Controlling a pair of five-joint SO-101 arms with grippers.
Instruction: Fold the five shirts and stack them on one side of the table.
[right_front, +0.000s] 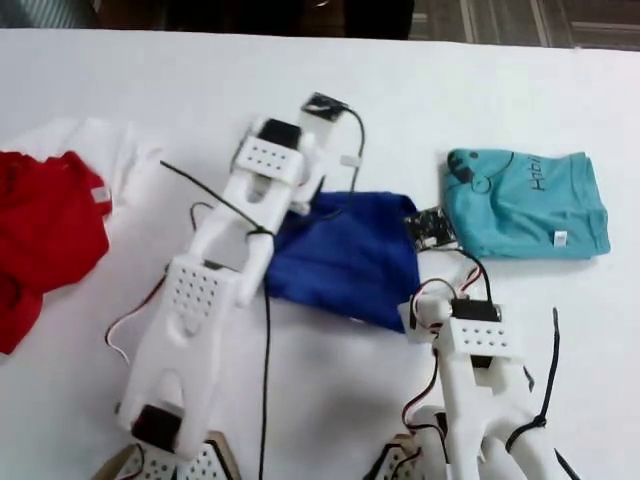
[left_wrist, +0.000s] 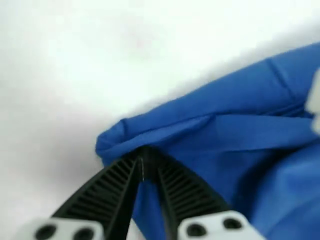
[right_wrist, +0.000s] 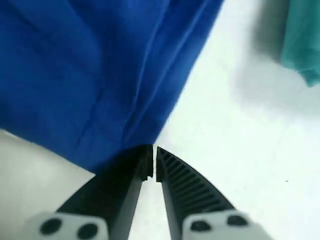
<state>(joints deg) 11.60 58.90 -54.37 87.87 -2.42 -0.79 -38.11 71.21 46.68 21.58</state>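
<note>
Blue shirt (right_front: 350, 255) crosswise, left tool (left_wrist: 142, 159) pinching its fold, right tool (right_wrist: 152, 156) seemingly empty beside hem

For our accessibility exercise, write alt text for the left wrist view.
A black end effector is shut on the bunched corner of a blue shirt. The rest of the shirt spreads away over a white table.
</note>
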